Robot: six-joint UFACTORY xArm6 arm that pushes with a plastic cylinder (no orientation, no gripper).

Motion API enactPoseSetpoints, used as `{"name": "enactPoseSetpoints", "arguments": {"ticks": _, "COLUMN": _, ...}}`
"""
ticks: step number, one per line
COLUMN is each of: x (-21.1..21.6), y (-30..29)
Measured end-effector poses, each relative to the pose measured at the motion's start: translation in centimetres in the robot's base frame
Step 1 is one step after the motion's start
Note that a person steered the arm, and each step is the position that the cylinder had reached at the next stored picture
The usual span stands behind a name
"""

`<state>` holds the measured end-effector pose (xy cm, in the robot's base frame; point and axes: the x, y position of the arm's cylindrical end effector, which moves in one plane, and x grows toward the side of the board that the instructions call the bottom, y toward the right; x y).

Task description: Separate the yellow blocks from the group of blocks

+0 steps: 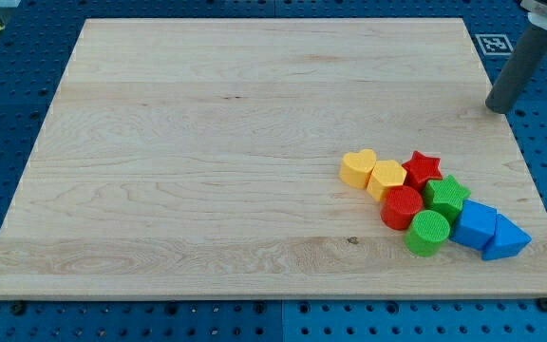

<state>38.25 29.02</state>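
Resting at the view's upper right edge of the worktop (207, 142), my tip (498, 108) sits well apart from the cluster; no pincer on this rig, so none to report as apart or clamped. Packed at lower right: yellow heart (357, 168) and yellow hexagon (386, 177) touching on the cluster's left flank, likely free to push leftward. Beside them red star (424, 167), red cylinder (403, 206), green star (446, 197), green cylinder (428, 233), blue cube (476, 224), blue triangle (505, 237). Pale wood grain; blue perforated base (8, 104) around.
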Motion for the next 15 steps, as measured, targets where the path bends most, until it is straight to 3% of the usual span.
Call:
{"name": "enactPoseSetpoints", "arguments": {"ticks": 3, "x": 2.1, "y": 0.0}}
{"name": "enactPoseSetpoints", "arguments": {"ticks": 7, "x": 23.5, "y": -0.1}}
{"name": "enactPoseSetpoints", "arguments": {"ticks": 8, "x": 23.6, "y": -0.9}}
{"name": "enactPoseSetpoints", "arguments": {"ticks": 10, "x": 23.5, "y": -14.3}}
{"name": "enactPoseSetpoints", "arguments": {"ticks": 11, "x": 23.2, "y": -14.3}}
{"name": "enactPoseSetpoints", "arguments": {"ticks": 15, "x": 15.0, "y": -14.5}}
